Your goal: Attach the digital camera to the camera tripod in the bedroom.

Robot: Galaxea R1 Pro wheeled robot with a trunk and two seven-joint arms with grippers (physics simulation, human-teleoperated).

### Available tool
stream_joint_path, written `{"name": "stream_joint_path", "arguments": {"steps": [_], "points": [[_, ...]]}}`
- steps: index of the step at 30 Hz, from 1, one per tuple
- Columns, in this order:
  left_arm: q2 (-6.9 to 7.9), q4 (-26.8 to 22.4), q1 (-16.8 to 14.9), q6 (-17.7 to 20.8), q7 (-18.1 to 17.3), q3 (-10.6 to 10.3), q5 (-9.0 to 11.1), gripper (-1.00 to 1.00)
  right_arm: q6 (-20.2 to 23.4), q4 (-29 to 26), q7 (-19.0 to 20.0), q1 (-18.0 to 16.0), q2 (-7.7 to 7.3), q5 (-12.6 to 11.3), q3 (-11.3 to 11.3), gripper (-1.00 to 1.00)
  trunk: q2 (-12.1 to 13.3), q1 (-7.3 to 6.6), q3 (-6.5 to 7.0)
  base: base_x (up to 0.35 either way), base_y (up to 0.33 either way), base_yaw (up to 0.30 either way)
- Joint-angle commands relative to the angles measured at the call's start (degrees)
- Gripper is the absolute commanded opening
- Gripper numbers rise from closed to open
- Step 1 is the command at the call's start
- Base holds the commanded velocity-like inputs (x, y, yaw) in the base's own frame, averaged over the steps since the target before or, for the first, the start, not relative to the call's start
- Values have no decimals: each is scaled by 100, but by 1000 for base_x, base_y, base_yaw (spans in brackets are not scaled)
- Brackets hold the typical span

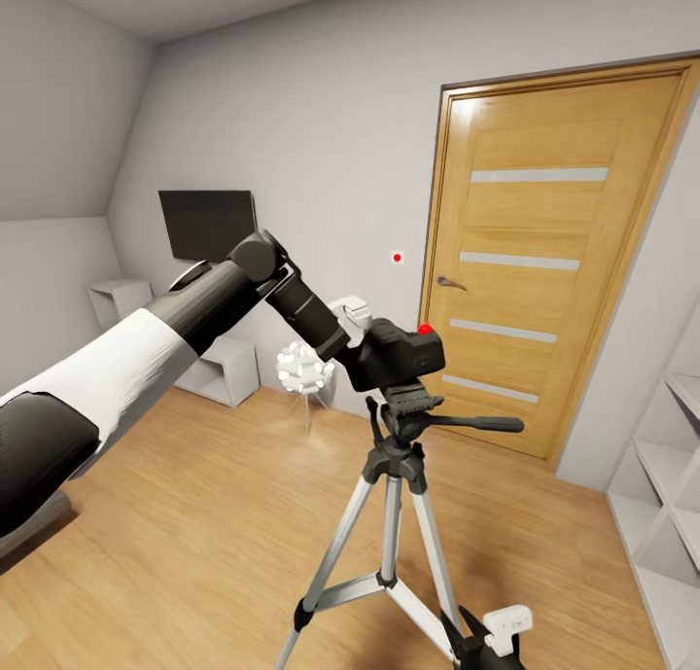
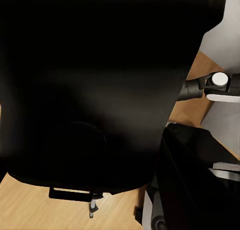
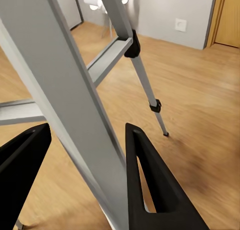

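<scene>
Bedroom scene, left to right: the left arm reaches across the wood floor [image 1: 175, 514] with its left pincer [image 1: 358, 332] clamped on the digital camera [image 1: 403, 354], which sits on or just above the black head of the camera tripod [image 1: 394, 514] before the oak door [image 1: 544, 252]. Low at the right, the right pincer [image 3: 85, 175] stands apart, a silver tripod leg between its fingers [image 3: 150, 185].
</scene>
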Motion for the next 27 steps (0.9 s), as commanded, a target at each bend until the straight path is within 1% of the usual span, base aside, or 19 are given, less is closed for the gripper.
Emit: {"name": "stream_joint_path", "arguments": {"steps": [1, 5, 20, 22, 27], "points": [[-2, -7, -1, 58, -52, -4, 5, -100, -16, 29, -1, -2, 8, 244, -4, -100, 0, 5, -5, 0, 0, 0], [-4, -6, -2, 58, -52, 1, 5, -100, -23, 89, -67, -3, 8, 244, -4, -100, 0, 5, -5, 0, 0, 0], [-12, -6, -2, 58, -52, 15, 13, -100, -25, 104, -76, -2, 8, 248, -4, -100, 0, 5, -5, 0, 0, 0], [-12, -6, -2, 58, -52, 47, 13, -100, -25, 107, -76, -3, 8, 248, -4, -100, 0, 5, -5, 0, 0, 0], [-6, -6, -2, 58, -52, 333, 14, -100, -25, 117, -76, -2, 8, 246, -4, -100, 0, 5, -5, 0, 0, 0]]}}
